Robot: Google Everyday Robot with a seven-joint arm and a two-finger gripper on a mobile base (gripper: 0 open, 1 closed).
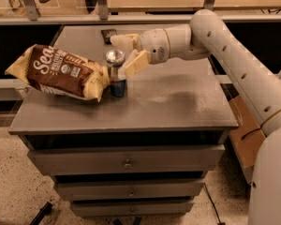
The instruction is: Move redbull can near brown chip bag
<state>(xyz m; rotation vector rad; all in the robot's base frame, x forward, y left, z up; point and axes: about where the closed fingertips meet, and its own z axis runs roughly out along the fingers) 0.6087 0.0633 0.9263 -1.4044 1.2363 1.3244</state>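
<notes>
The redbull can point(117, 76) stands upright on the grey cabinet top point(178, 102), its left side touching the right end of the brown chip bag point(61, 71). The bag lies on its side at the left of the top. My gripper point(123, 55) is open. One finger point(124, 40) is behind the can's top and the other point(135, 63) is to its right and in front. The fingers are apart from the can, at the height of its upper part.
A small flat dark object point(108, 34) lies at the back of the cabinet top. Drawers point(126, 161) fill the cabinet's front. A cardboard box point(246, 130) stands to the right, and a shelf rail point(131, 18) runs behind.
</notes>
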